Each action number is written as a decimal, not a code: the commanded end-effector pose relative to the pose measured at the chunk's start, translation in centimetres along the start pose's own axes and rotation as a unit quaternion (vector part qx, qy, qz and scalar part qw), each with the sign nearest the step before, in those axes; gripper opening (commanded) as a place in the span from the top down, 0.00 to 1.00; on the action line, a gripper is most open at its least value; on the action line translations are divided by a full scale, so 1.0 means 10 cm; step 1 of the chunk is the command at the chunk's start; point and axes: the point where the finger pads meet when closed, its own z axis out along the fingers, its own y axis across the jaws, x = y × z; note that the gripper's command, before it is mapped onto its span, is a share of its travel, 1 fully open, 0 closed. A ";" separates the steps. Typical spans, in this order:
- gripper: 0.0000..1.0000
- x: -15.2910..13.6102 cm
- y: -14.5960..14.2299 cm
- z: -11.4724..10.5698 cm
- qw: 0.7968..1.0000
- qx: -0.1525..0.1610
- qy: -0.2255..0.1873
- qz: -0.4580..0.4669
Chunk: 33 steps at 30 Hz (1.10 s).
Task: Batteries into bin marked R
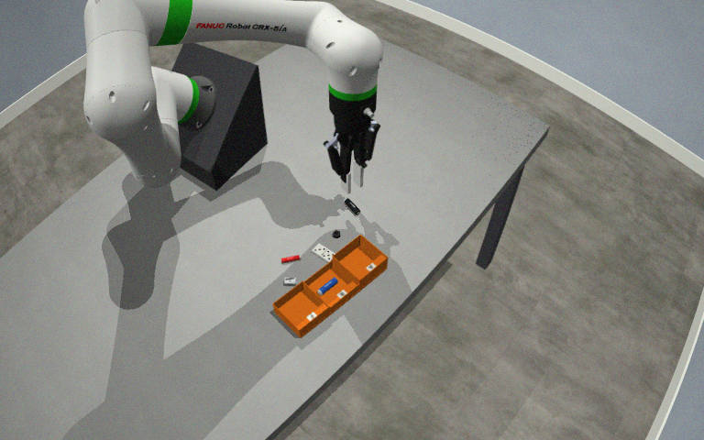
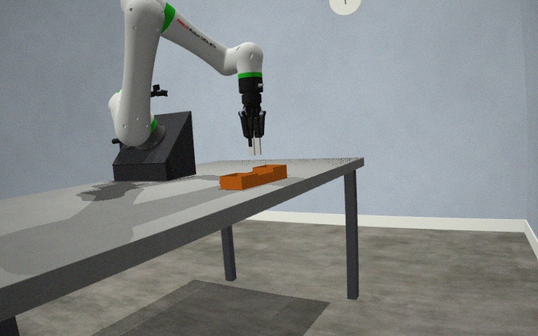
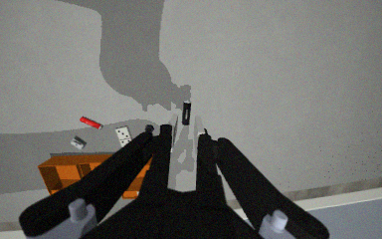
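Note:
A black battery [image 1: 352, 206] [image 3: 186, 113] lies on the grey table [image 1: 441, 135], behind the row of orange bins [image 1: 378, 269] [image 2: 246, 181] [image 3: 65, 171]. A blue battery [image 1: 327, 285] lies in the middle bin. I cannot read the bins' labels. A small red cylinder [image 1: 291, 258] [image 3: 91, 122] lies on the table left of the bins. My gripper [image 1: 354, 182] [image 2: 256, 150] [image 3: 186, 122] hangs well above the table, over the black battery. Its fingers point down with a narrow gap between them, and nothing is in the gap.
A white domino [image 1: 323, 252] [image 3: 122, 134], a small black nut [image 1: 335, 234] [image 3: 148, 128] and a small grey block [image 1: 290, 280] [image 3: 78, 142] lie beside the bins. The robot's black base [image 1: 223, 119] stands at the back left. The table's edge runs close in front of the bins.

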 end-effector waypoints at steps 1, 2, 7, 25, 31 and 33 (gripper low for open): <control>0.83 0.00 0.00 0.00 1.000 0.000 0.000 0.000; 0.83 0.00 0.00 0.00 1.000 0.000 0.000 0.000; 0.83 0.00 0.00 0.04 1.000 0.000 0.000 0.000; 0.83 0.00 0.00 0.62 1.000 0.000 0.000 0.000; 0.83 0.00 0.00 0.69 1.000 0.000 0.000 0.000; 0.83 0.00 0.00 0.69 1.000 0.000 0.000 0.000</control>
